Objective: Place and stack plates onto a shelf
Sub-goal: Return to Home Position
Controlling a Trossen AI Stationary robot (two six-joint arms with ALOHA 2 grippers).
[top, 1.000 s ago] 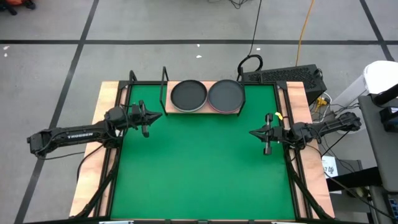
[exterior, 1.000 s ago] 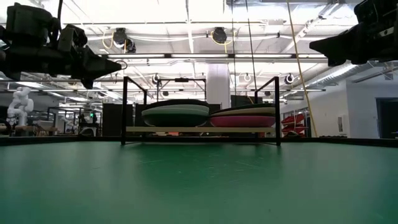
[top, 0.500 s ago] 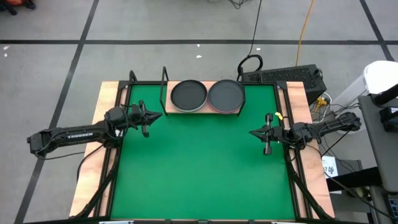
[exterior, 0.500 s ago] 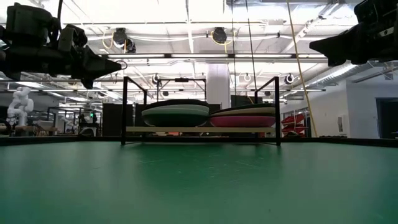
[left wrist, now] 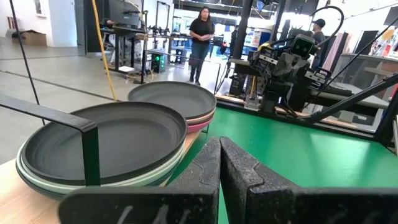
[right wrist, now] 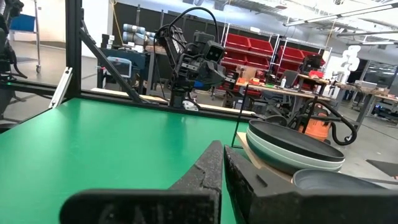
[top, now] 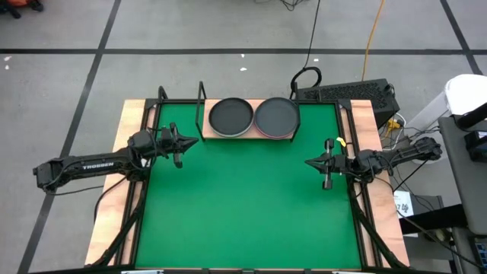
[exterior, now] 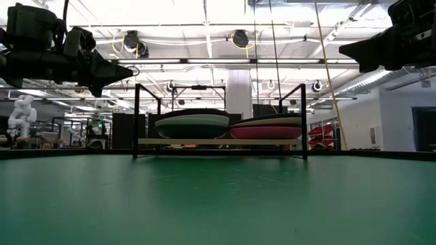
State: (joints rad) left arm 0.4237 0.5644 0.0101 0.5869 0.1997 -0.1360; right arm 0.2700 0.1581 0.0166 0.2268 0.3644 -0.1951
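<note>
We saw a green-topped counter [top: 243, 198] from above, with a wooden shelf [top: 250, 138] standing at its far edge. Two stacks of plates sat side by side on the shelf, nearly touching.

The left stack [top: 230, 116] had a black plate on top. In the low view it showed a white plate and then a dark green one beneath [exterior: 193, 125]. The right stack [top: 277, 117] also had a dark plate on top, with a magenta plate under it [exterior: 267, 131].

The left claw [top: 195, 141] hung above the counter just off the shelf's left end, pointing across towards the right arm. Its fingers were pressed together and held nothing [left wrist: 219, 146].

The right claw [top: 309, 162] hung a little past the shelf's right end and nearer the counter's front, facing the left arm. Its fingers were likewise closed tight and empty [right wrist: 222, 154].

Neither claw touched the shelf or any plate.

Beyond the shelf, in the room behind, a person [left wrist: 201, 38] in dark clothes stood well away.
</note>
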